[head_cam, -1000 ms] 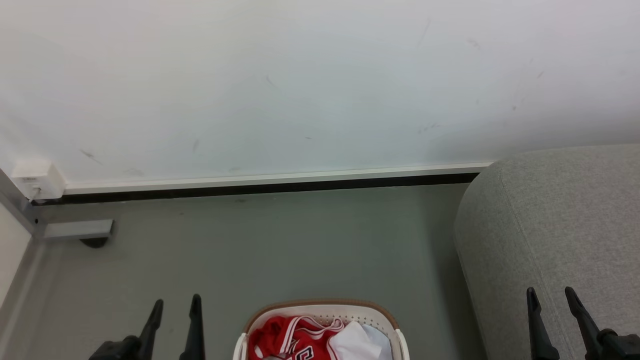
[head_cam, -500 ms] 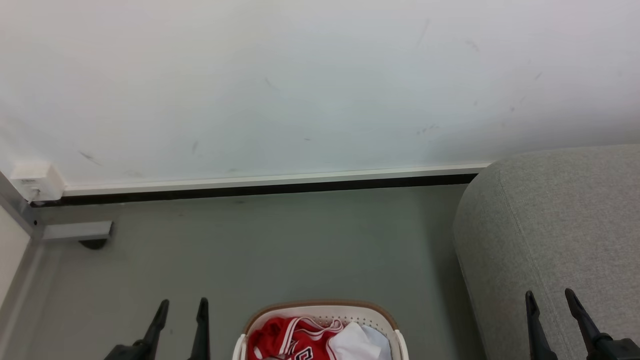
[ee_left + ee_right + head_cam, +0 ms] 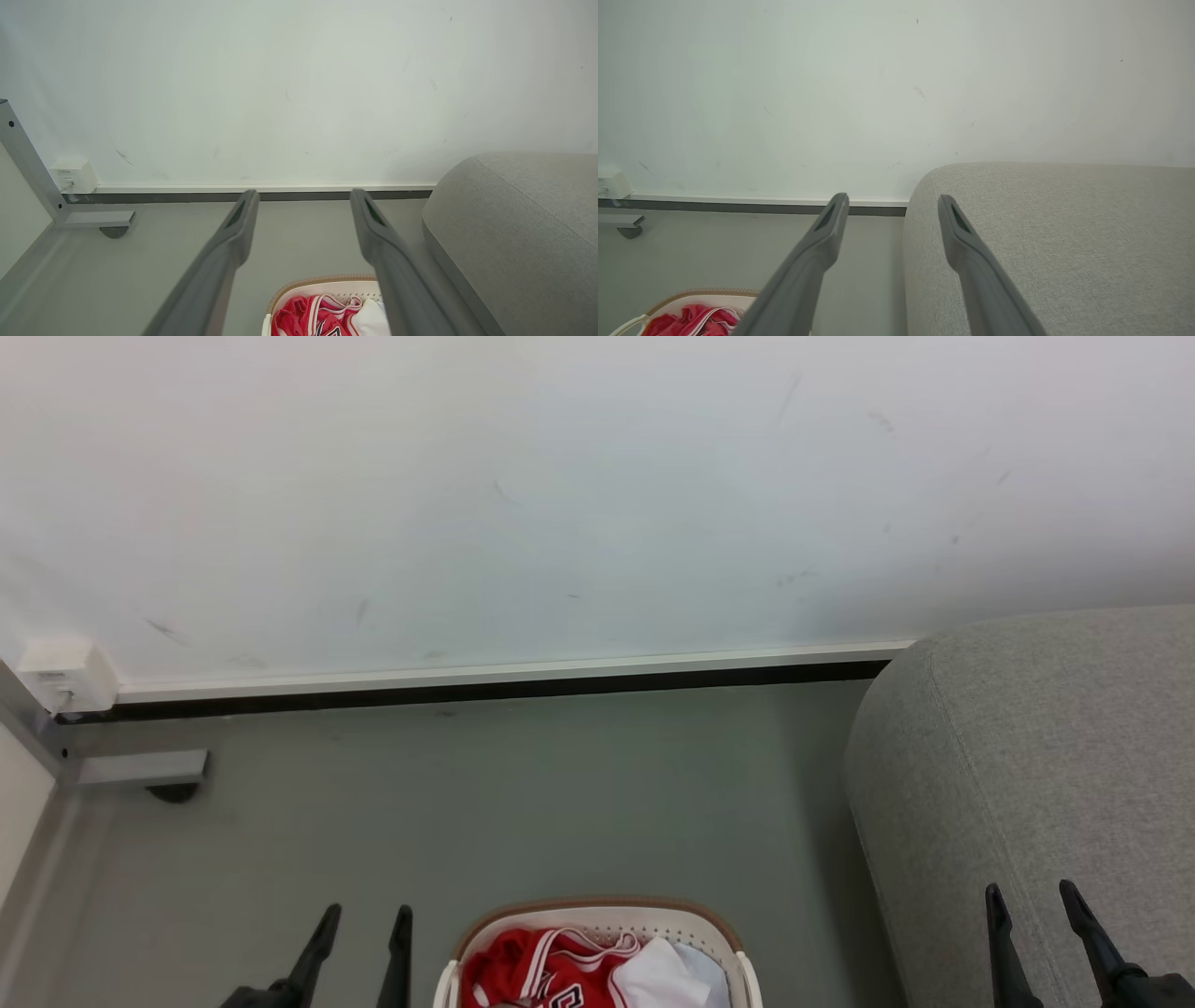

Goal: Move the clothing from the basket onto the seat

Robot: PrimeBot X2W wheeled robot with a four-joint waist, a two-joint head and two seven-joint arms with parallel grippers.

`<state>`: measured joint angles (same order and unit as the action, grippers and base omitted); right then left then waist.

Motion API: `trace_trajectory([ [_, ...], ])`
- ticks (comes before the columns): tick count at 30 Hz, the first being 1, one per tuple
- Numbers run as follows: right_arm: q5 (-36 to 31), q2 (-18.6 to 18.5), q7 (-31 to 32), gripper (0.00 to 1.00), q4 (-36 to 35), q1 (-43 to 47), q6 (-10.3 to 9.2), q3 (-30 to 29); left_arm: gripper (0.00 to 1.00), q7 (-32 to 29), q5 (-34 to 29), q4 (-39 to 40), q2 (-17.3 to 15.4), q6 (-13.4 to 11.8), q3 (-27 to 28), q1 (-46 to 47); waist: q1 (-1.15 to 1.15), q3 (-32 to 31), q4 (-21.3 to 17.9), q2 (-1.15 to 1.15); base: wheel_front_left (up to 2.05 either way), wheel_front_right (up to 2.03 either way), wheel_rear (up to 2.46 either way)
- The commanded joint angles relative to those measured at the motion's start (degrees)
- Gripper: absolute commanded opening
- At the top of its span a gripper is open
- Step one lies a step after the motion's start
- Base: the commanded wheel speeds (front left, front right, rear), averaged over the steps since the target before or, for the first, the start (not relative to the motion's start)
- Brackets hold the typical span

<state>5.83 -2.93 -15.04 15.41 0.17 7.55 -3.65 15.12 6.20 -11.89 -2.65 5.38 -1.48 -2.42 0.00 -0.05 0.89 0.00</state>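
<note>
Jersey [image 3: 523,971]: red, with white-and-red striped trim and dark lettering, lying bunched inside the laundry basket [image 3: 597,903] at 6 o'clock in the head view. Only its upper part shows above the bottom edge. It is untouched by either claw.

Pale cloth [image 3: 711,973]: in the same basket, touching the jersey at its 3 o'clock side.

Laundry basket: cream-white plastic, small round holes, brown rim, rounded corners. It stands on the floor [image 3: 560,803].

Left gripper [image 3: 369,909]: at 7 o'clock, just beside the basket. Its fingers are parted, pointing toward 12 o'clock, with nothing between them. In its wrist view the gap frames bare floor and skirting, with the basket low between the fingers.

Right gripper [image 3: 1029,887]: at 4 o'clock, seen over the sofa arm. Its fingers are spread and hold nothing.

Sofa [image 3: 1046,747]: grey fabric, rounded arm, from 3 to 5 o'clock, near the basket but apart from it.

Floor: grey-green, running toward 12 o'clock.

Metal frame foot [image 3: 140,767]: grey, at 9 o'clock.

Socket box [image 3: 65,674]: white, just above the foot.

Skirting [image 3: 504,670]: white strip over a dark band.

Wall [image 3: 560,476]: white, lightly scuffed.
</note>
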Motion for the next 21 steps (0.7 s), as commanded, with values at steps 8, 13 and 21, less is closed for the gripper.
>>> trace_trajectory([
  [8,1.0,0.0,-0.2,1.00,0.6,0.6,-0.12,0.4,1.00,0.1,0.4,-0.2,-0.4,0.5,0.1,-0.6,0.00,0.2,-0.4,0.00,0.00,0.00,0.00],
  [13,1.0,0.0,-0.2,1.00,0.5,0.1,-0.12,0.7,1.00,0.1,0.3,-0.3,-0.4,0.5,0.3,-0.5,0.00,0.5,-1.0,0.00,0.00,0.00,0.00],
  [21,0.7,0.0,-0.2,1.00,-0.9,-1.7,-0.12,1.5,1.00,0.1,-0.2,-2.9,-0.4,1.1,-1.8,1.3,0.00,2.3,-3.8,0.00,0.00,0.00,0.00],
])
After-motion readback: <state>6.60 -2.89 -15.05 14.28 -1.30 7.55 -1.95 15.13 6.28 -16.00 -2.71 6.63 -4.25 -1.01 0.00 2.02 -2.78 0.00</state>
